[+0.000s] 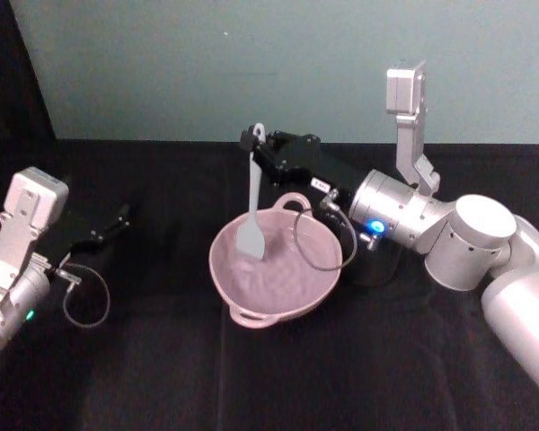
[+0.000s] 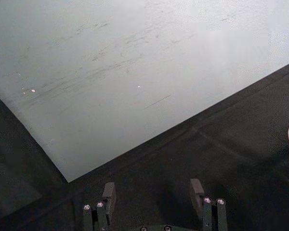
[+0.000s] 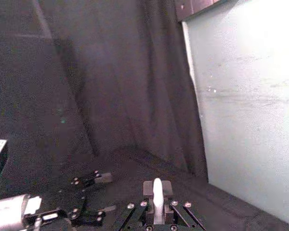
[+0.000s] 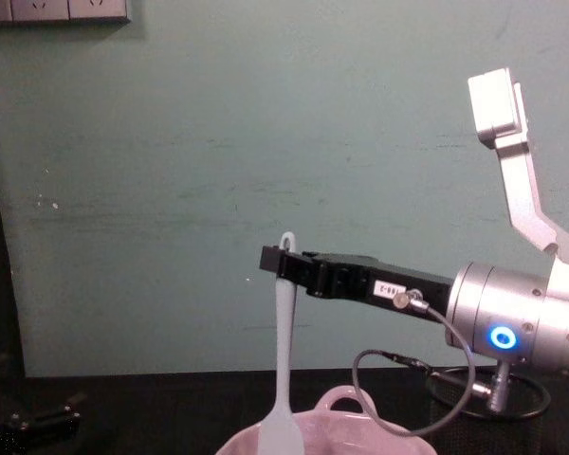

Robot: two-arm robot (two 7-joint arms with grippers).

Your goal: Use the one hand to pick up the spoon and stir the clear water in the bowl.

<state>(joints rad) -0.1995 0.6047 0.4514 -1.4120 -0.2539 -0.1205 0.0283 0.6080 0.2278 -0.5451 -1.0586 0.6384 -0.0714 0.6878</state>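
Fingers (image 4: 271, 258) of the right hand (image 1: 254, 144) are pressed on the spoon (image 1: 253, 193), pinching the handle just below the small hole at its tip. This is at upper centre of the head view. The spoon hangs nearly upright, its flat pale head down inside the bowl (image 1: 217, 269), toward the bowl's left part. The pink bowl sits at the middle of the frame on the black worktop (image 1: 251, 386), with its loop handle at the far rim. The clear water (image 1: 287, 269) shows as faint ripples on the pink inside. I cannot tell how deep the spoon's head sits in it.

In the chest view the right hand (image 4: 283, 263) reaches in from the right edge and holds the spoon (image 4: 283, 351) above the bowl's rim (image 4: 351, 403). The right wrist view shows the white handle (image 3: 157, 192) between the closed fingers.

At lower left of the head view the left hand (image 1: 117, 220) rests low over the worktop, well apart from the bowl. Its fingers (image 2: 108, 192) are spread with nothing between them.
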